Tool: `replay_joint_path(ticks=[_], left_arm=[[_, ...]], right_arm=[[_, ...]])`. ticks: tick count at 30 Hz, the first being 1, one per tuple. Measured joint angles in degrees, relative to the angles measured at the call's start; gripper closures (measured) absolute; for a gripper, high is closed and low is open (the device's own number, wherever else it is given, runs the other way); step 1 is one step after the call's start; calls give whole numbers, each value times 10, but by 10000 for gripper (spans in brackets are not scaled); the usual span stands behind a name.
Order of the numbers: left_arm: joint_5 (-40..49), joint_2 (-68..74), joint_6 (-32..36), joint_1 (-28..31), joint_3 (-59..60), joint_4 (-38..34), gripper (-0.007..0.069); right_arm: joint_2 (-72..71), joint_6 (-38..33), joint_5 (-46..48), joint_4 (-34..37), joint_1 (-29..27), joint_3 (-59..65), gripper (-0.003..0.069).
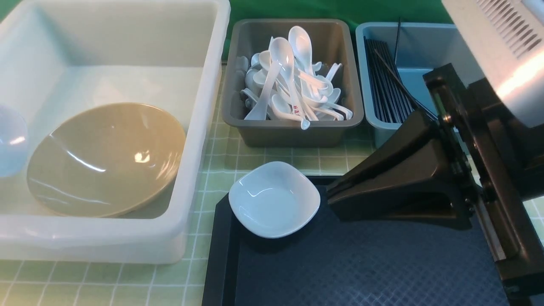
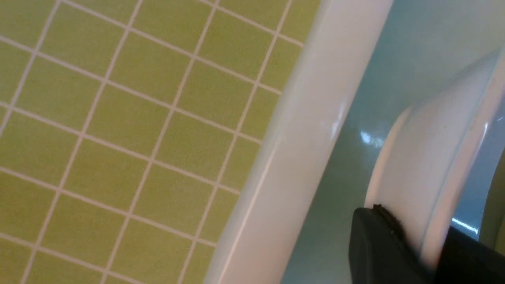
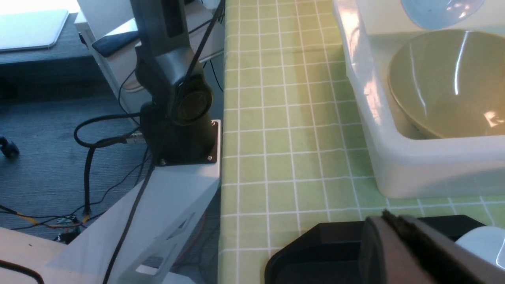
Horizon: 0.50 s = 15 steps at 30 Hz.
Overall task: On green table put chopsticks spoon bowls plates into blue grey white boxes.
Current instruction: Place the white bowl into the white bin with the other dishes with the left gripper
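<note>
In the left wrist view my left gripper (image 2: 424,252) is shut on the rim of a white bowl (image 2: 430,157), held on edge inside the white box (image 2: 307,150). That bowl shows at the front view's left edge (image 1: 10,140), beside the tan bowl (image 1: 106,159) lying in the white box (image 1: 187,178). A second white bowl sits on the black tray. My right gripper (image 1: 330,193) is shut and empty, just right of it. The red-marked spoon (image 1: 296,111) lies in the grey box (image 1: 293,131). Chopsticks (image 1: 384,85) lie in the blue box (image 1: 365,72).
The black textured tray (image 1: 361,263) lies on the green table (image 1: 221,161) at the front. Many plain white spoons (image 1: 280,63) fill the grey box. The left arm's base (image 3: 177,118) stands off the table's edge, with cables on the floor.
</note>
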Motion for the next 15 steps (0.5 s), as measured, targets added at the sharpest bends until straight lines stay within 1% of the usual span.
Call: replay_joint_path(ticks=[1,4,7,8,11,15], left_arm=[[1,2,-3,-5,0,8,609],[8,23,-45,-38,0,79,609],[15,37,-88,-54,0,131,609],[15,38,-93,-56,0,140,609],[13,43,-104,-59,0,148,609],[-4,47,-107,-59,0,140,609]], right_arm=[[1,0,0,0,0,0,637],[1,0,0,-1,0,0,637],[1,0,0,-1,0,0,637],[1,0,0,-1,0,0,637],[1,0,0,-1,0,0,637],[1,0,0,-1,0,0,637]])
